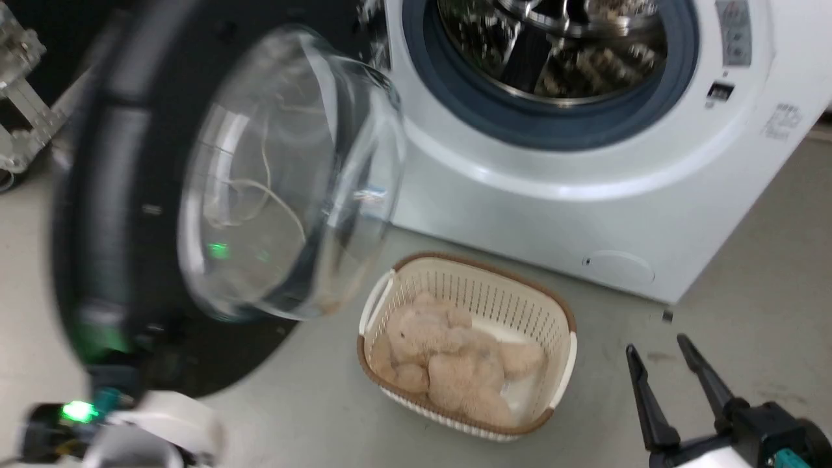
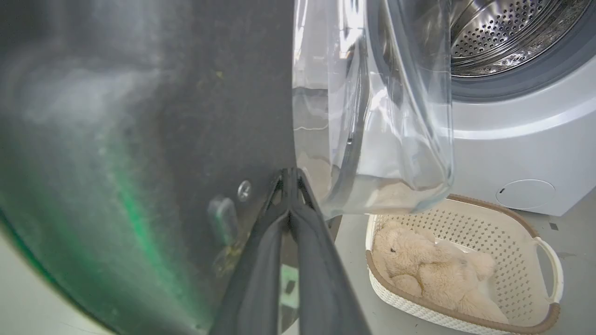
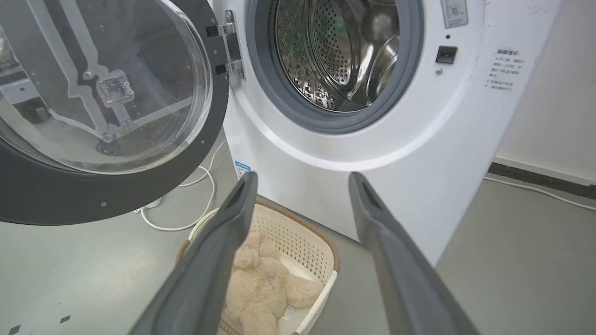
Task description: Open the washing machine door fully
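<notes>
The washing machine door [image 1: 97, 195] stands swung out to the left of the white machine [image 1: 585, 195], its clear glass bowl [image 1: 286, 175] bulging toward the drum opening [image 1: 552, 45]. In the left wrist view my left gripper [image 2: 289, 174] is shut, with nothing between its fingers. Its tips rest at the door's black inner face [image 2: 139, 116], just beside the bowl's edge. My right gripper [image 1: 656, 346] hovers open at the lower right, away from the door. In its own wrist view the right gripper [image 3: 302, 179] points at the machine's front, and the door [image 3: 116, 195] hangs on its hinge at the left.
A cream basket [image 1: 481, 263] holding a beige teddy bear [image 1: 448, 364] sits on the floor before the machine, between both arms. A small round white flap [image 1: 617, 266] is low on the machine front. A white cable [image 3: 205, 186] lies on the floor under the door.
</notes>
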Tool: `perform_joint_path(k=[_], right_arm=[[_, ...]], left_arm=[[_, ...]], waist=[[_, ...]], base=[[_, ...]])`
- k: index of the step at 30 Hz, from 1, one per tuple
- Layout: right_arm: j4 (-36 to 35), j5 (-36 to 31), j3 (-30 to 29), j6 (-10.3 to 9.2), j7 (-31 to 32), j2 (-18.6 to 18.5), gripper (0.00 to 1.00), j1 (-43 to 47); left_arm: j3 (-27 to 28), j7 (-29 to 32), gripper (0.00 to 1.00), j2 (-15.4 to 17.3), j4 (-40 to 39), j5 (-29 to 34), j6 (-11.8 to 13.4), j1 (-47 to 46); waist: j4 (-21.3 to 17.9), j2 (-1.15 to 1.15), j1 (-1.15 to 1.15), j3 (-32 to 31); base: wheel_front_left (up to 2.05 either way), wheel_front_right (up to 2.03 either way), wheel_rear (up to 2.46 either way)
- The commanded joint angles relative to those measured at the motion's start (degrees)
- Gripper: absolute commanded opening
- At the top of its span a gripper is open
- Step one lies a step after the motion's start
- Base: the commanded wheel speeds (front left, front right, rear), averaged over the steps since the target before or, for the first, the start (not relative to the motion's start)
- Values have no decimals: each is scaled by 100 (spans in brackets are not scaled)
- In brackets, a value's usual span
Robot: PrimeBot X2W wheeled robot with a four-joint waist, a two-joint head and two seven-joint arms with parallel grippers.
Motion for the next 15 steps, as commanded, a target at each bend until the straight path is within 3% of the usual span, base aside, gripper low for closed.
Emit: perform_joint_path(k=[1, 15], right_arm=[[-83, -72, -22, -5, 24, 16, 100, -122], [-338, -205, -63, -5, 178, -66, 100, -346]], left_arm=[[186, 19, 0, 144, 99, -118, -36, -167], [1270, -242, 0, 1121, 1634, -698, -255, -1098]], waist=[[-62, 0, 0, 258], [-359, 0, 0, 911]], base=[[0, 0, 0], [0, 0, 0]])
